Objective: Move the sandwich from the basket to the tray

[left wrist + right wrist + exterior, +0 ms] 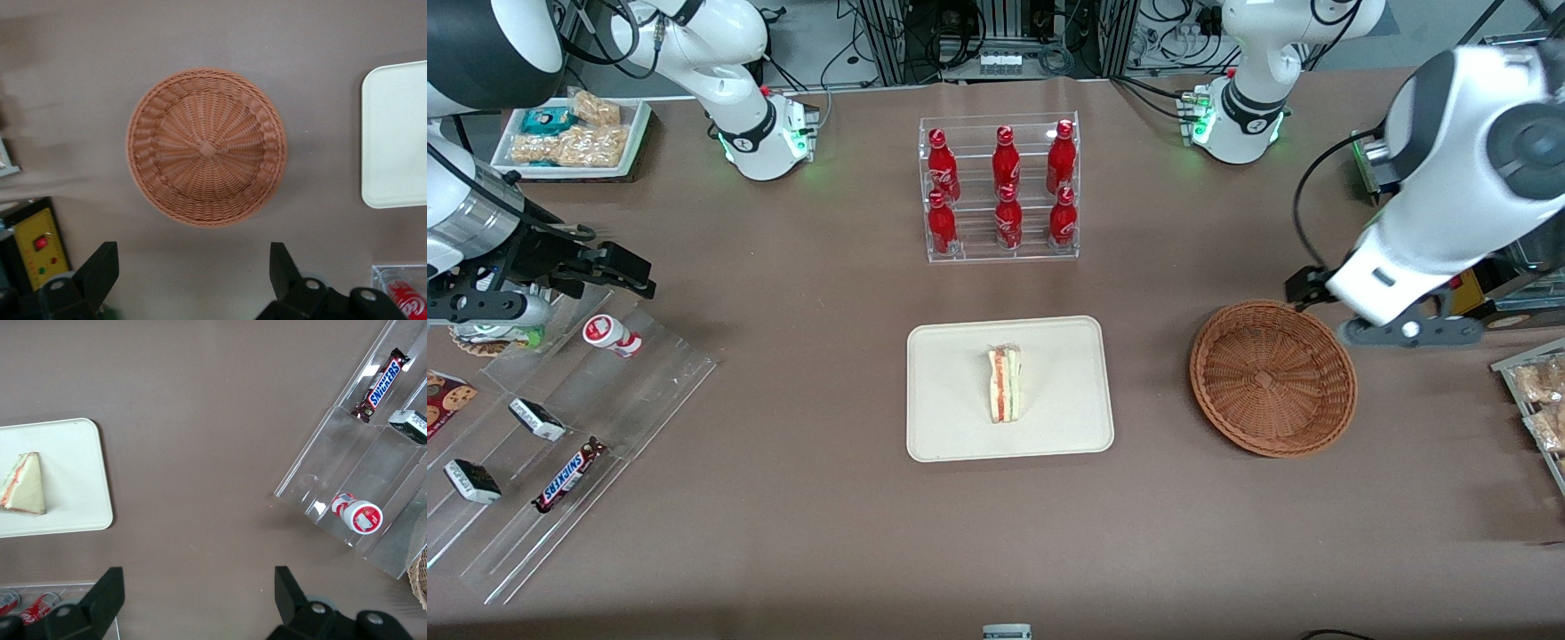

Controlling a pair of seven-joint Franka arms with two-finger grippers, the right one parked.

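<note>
From the front, the left arm hangs bent above the table by the wicker basket (1272, 389), toward its own end. The sandwich (1005, 384) lies on the cream tray (947, 427), long axis running toward and away from the camera. At the left wrist, the gripper (193, 270) hovers with fingers (100, 267) spread wide, grasping nothing.
</note>
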